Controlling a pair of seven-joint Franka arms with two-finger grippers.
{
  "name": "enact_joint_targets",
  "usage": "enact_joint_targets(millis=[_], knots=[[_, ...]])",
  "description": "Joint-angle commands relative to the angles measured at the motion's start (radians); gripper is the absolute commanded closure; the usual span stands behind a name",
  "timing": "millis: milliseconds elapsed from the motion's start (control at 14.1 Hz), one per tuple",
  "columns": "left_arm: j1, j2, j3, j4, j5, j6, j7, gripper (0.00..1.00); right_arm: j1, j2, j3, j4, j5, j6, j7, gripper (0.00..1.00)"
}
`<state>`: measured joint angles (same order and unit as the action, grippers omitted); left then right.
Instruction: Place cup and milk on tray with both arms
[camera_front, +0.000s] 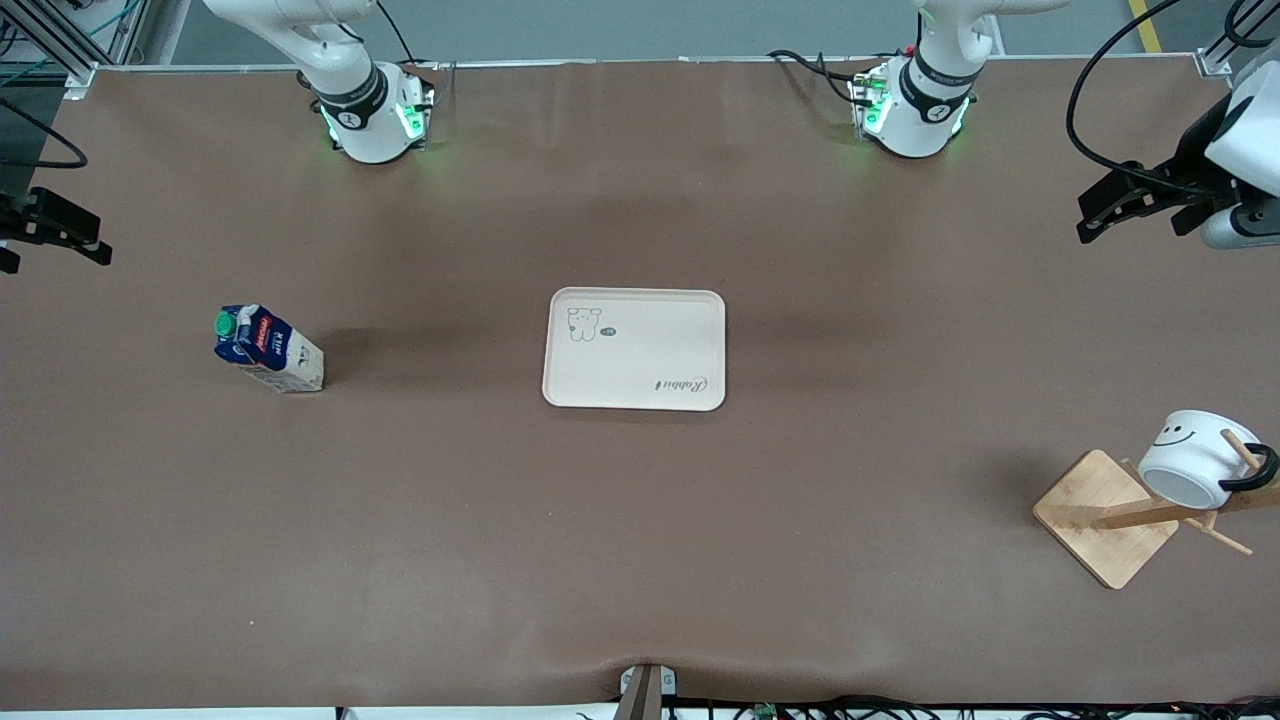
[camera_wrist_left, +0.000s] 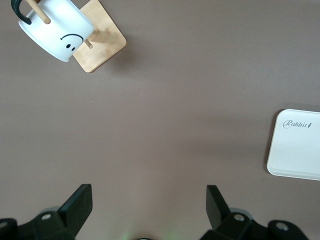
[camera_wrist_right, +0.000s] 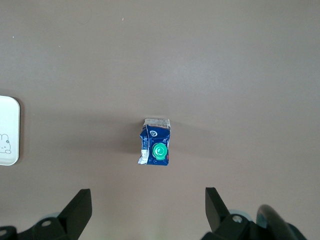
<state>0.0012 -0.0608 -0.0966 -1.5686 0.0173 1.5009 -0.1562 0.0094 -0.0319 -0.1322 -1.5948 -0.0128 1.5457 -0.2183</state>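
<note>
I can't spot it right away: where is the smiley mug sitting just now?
In the front view the cup hangs by its handle on a wooden rack at the left arm's end of the table, nearer the camera than the tray.

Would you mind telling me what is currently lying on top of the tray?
Nothing lies on the tray: only its printed animal drawing and "Rabbit" lettering show. The milk stands on the table toward the right arm's end; the cup hangs on the wooden rack.

Cream tray (camera_front: 640, 375), blue-white milk (camera_front: 268, 350), smiley-faced white cup (camera_front: 1195, 458).
</note>
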Motion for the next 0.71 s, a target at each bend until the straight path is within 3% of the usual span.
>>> enact_joint_targets(millis=[0, 638], knots=[[0.005, 0.010, -0.003, 0.022, 0.015, -0.004, 0.010, 0.00, -0.005, 0.010, 0.002, 0.024, -0.006, -0.015, -0.003, 0.00], [0.011, 0.009, 0.009, 0.022, 0.016, -0.004, 0.010, 0.00, -0.005, 0.012, 0.002, 0.023, -0.006, -0.015, -0.003, 0.00]])
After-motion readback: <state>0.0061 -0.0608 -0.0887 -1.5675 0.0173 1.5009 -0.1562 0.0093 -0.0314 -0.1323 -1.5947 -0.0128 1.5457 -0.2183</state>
